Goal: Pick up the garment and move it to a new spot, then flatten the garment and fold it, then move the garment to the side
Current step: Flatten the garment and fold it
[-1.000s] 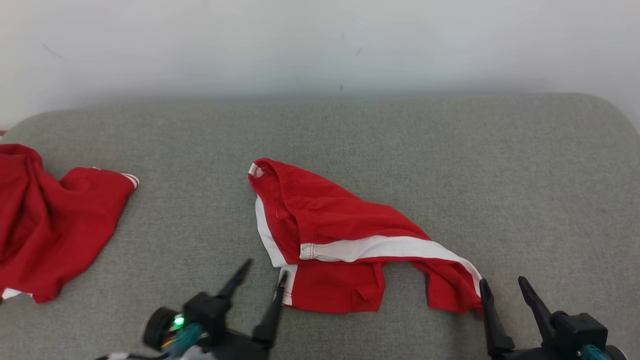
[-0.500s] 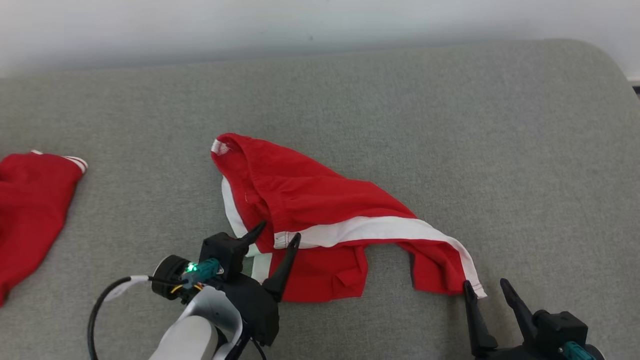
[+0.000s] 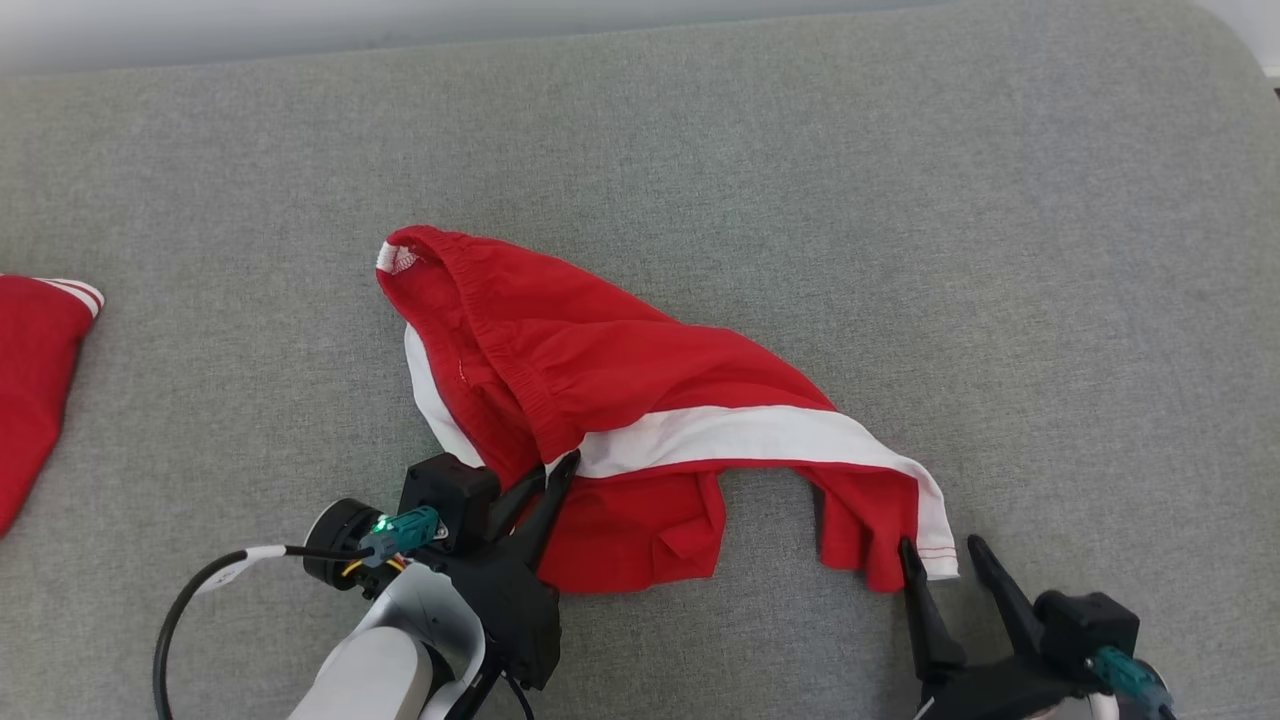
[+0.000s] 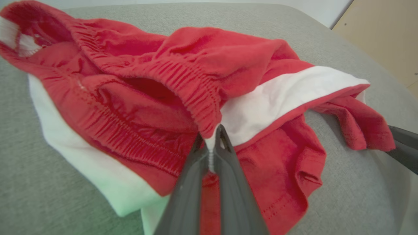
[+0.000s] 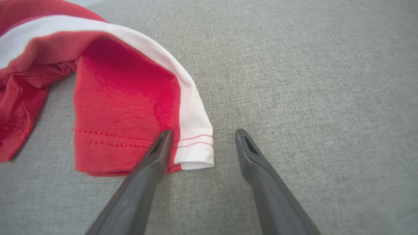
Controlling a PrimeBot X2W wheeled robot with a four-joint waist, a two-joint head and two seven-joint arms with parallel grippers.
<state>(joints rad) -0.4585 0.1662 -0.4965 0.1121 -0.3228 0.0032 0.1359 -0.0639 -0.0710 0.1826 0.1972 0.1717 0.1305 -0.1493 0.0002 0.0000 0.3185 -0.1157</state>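
My left gripper (image 3: pixel 557 466) is pinched shut on the elastic waistband of the red shorts (image 3: pixel 640 390) — they lie crumpled mid-cushion (image 3: pixel 1000 250). My right gripper (image 3: pixel 938 546) stands open at the leg hem, one finger against the cloth — gripping nothing. Another red garment (image 3: pixel 35 370) lies far left.

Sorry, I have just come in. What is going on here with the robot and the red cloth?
A two-armed robot is starting to pick up crumpled red shorts lying on a grey cushion. The left gripper is shut on the waistband, beside the white stripe. The right gripper has its jaws open at the leg hem, not yet gripping it. Another red garment lies off to the left.
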